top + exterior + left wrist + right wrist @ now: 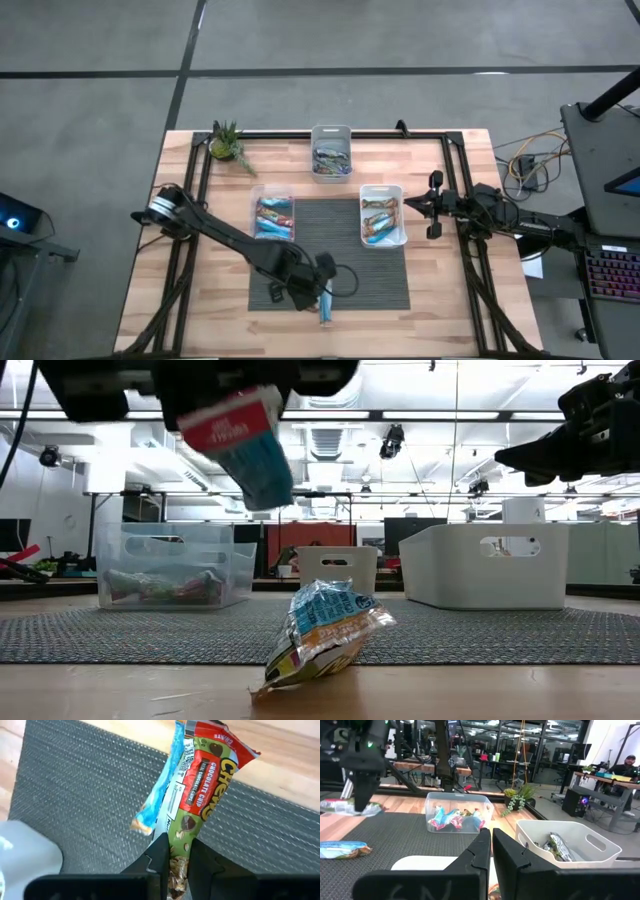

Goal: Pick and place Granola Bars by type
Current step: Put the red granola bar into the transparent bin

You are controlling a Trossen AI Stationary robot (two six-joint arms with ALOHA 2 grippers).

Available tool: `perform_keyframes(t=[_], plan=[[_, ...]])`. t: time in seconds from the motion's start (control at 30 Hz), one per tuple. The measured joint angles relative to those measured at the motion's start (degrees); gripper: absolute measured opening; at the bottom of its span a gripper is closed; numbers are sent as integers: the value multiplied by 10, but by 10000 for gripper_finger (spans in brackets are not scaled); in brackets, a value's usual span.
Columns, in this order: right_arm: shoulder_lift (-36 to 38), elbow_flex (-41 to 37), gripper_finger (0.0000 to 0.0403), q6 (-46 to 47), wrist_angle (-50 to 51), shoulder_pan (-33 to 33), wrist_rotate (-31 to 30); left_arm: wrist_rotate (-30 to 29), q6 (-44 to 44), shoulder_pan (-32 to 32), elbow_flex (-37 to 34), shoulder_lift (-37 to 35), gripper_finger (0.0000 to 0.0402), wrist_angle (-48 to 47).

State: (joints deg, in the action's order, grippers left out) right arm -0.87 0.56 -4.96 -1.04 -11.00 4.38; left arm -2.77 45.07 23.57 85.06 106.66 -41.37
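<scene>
A blue bar (322, 635) lay nearest us; our left gripper (177, 862) pinched a Chewy bar (200, 795) by its end, so it might slip. Right gripper (491, 851) waited shut.

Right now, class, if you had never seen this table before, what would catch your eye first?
The left pincer stands out, shut on a Chewy chocolate chip granola bar lifted above the grey mat's near edge. Right below it, a blue-wrapped granola bar lies across that edge. Farther back, three bins hold sorted bars: a clear bin, a white bin and a far bin; the right pincer waits shut beside the white one.
</scene>
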Motion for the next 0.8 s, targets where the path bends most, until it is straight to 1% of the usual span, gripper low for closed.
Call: perform_keyframes(t=[0.1, 0.2, 0.27, 0.33, 0.43, 0.63, 0.8], plan=[[0, 0, 9, 2, 0, 0, 0, -12, -3, -10, 0, -16, 33, -18], [0, 0, 9, 0, 0, 0, 0, -40, -16, -28, 2, -25, 33, -37], [-1, 0, 9, 0, 0, 0, 0, -63, -34, -43, 3, -35, 33, -55], [-1, 0, 9, 2, 0, 0, 1, -82, -50, -59, 5, -46, 33, -52], [-3, 0, 9, 0, 0, 0, 0, -99, -77, -83, 2, -67, 33, -62], [-7, 0, 9, 0, 0, 0, 0, -110, -167, -128, 4, -102, 33, -99], [-9, 0, 9, 2, 0, 0, 0, -108, -199, -157, 2, -125, 33, -134]])
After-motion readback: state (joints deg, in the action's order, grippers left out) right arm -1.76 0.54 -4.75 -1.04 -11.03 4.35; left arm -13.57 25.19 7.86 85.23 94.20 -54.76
